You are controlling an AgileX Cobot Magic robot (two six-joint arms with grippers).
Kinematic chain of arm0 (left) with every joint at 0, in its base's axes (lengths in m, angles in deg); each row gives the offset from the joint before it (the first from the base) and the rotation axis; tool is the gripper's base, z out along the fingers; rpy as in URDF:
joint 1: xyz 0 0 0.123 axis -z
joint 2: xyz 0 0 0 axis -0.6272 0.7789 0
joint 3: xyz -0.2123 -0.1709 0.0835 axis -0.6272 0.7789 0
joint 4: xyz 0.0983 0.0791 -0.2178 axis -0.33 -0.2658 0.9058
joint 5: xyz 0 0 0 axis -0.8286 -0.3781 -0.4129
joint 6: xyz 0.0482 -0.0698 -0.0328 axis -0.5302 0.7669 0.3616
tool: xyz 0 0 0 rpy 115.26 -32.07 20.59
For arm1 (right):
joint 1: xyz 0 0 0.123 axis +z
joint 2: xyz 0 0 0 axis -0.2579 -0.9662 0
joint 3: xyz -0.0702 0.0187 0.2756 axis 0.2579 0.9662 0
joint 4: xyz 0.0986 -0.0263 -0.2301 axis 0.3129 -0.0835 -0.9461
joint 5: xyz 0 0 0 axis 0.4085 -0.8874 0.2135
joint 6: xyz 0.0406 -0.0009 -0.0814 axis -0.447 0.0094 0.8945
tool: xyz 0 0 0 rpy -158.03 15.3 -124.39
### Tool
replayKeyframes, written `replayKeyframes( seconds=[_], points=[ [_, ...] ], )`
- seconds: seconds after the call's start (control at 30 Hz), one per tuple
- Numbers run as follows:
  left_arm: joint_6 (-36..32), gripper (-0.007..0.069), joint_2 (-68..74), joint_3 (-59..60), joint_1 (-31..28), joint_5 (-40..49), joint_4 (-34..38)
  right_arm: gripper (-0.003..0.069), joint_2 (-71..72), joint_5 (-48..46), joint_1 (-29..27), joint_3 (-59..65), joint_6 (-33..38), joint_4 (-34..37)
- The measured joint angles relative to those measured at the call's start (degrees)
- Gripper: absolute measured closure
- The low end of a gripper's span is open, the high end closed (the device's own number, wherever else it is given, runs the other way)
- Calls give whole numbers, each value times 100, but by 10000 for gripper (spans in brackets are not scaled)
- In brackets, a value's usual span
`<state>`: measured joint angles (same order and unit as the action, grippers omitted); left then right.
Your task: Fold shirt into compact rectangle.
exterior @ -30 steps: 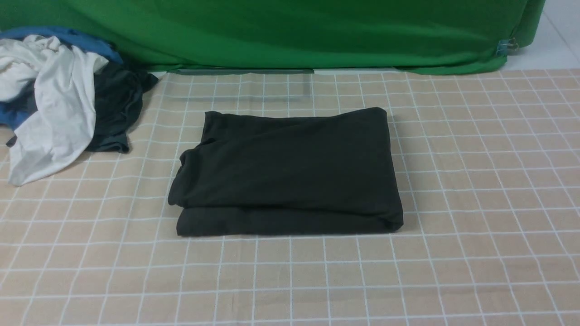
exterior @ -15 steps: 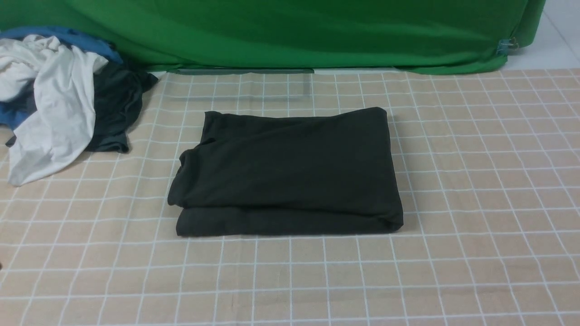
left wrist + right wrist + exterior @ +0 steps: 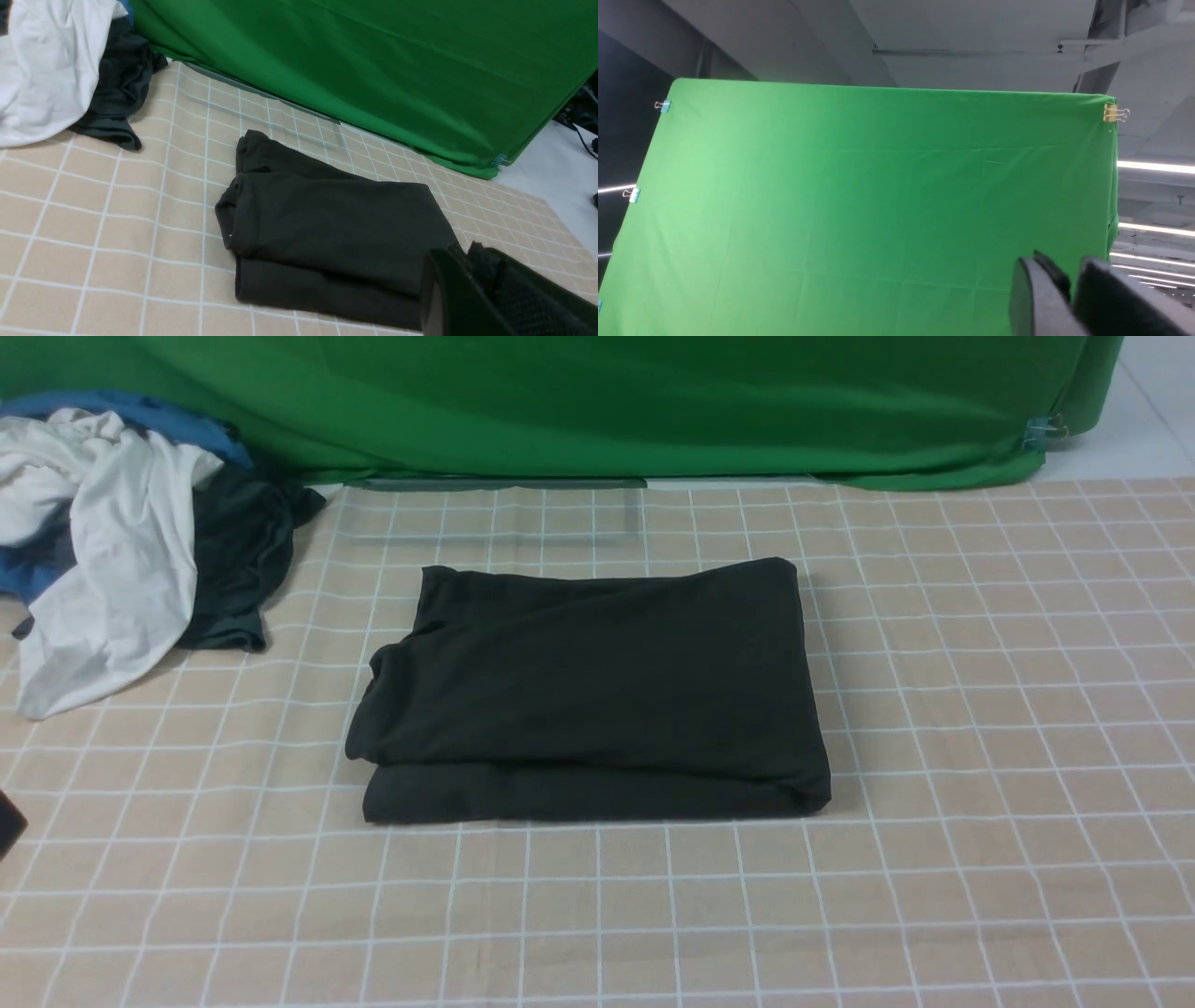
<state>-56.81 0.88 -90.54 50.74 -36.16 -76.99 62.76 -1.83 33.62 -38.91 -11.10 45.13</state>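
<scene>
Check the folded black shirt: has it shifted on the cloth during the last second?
No. The shirt keeps its edges on the same white grid lines of the checked tablecloth.

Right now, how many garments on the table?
4 visible: folded black shirt at centre; a pile at far left holds a white garment, dark grey garment and blue garment. The pile may hide more.
</scene>
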Motion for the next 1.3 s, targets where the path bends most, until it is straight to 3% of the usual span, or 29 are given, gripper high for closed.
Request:
replayKeyframes(
  seconds=[0.5, 0.73, 0.9, 1.1, 1.3],
  points=[
    [-12, 578, 0, 5, 0, -14, -80, 445, 0, -1, 0, 0, 0, 0],
    [-356, 578, -556, 942, -500, -1781, 78, 426, 0, -6, 0, 0, 0, 0],
    [-452, 578, -992, 2607, -1228, -3086, 189, 424, 0, -6, 0, 0, 0, 0],
    [-446, 578, -1013, 3026, -1291, -2348, -105, 424, 0, -8, 0, 17, 6, 0],
    [-446, 578, -1015, 3034, -1291, -2361, -110, 424, 0, -25, 0, 22, 2, 0]
  ],
)
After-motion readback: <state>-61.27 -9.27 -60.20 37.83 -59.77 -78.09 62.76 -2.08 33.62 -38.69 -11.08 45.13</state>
